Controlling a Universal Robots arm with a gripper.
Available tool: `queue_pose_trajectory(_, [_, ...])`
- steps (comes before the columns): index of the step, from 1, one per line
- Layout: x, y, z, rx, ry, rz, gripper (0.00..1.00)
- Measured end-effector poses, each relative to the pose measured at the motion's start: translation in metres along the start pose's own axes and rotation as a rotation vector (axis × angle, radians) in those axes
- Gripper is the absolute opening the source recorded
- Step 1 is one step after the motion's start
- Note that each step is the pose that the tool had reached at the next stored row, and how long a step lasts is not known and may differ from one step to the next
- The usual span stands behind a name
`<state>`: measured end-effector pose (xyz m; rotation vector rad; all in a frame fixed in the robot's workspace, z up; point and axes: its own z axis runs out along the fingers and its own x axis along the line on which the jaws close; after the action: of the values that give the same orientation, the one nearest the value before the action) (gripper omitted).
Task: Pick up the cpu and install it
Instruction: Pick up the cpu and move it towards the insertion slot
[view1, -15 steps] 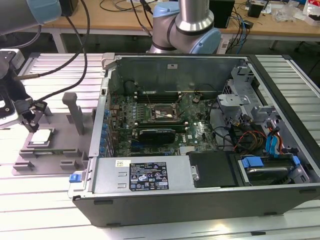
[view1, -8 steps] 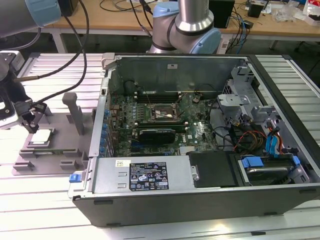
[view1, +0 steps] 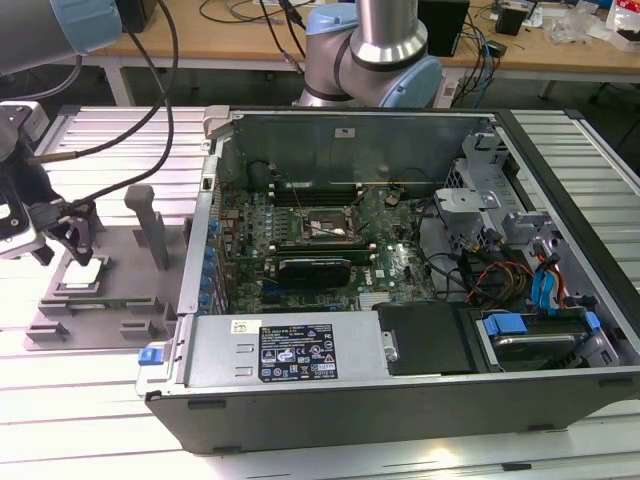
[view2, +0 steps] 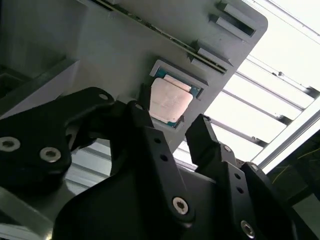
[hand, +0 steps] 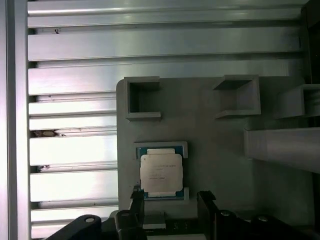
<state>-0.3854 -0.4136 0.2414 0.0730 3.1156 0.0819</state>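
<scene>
The cpu is a small square chip with a pale metal top, lying flat in a recess of the grey fixture plate at the exterior view's left. My gripper hangs just above it, open, with nothing held. In both wrist views the two black fingers stand apart, and the cpu lies beyond the gap between them, untouched. The motherboard socket sits inside the open computer case, well toward the exterior view's right of the gripper.
The open computer case takes up the middle, with cables and drive bays at its right. Grey upright blocks rise from the fixture plate beside the gripper. Ribbed aluminium table slats surround the plate. A second arm's base stands behind the case.
</scene>
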Motion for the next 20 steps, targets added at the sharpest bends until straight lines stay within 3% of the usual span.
queue_pose_trajectory(1, [0.0, 0.0, 0.0, 0.0, 0.0001, 0.0, 0.6])
queue_pose_trajectory(4, [-0.0001, 0.0001, 0.0007, -0.0001, -0.0002, 0.0, 0.72])
queue_pose_trajectory(8, [-0.0009, -0.0004, 0.0112, 0.0003, 0.0077, 0.0, 0.72])
queue_pose_trajectory(11, [-0.0009, -0.0001, 0.0154, 0.0004, 0.0088, 0.0, 0.72])
queue_pose_trajectory(15, [-0.0004, 0.0006, 0.0294, 0.0003, 0.0097, -0.002, 0.72])
queue_pose_trajectory(20, [-0.0002, 0.0052, 0.0332, 0.0003, 0.0096, -0.003, 0.72])
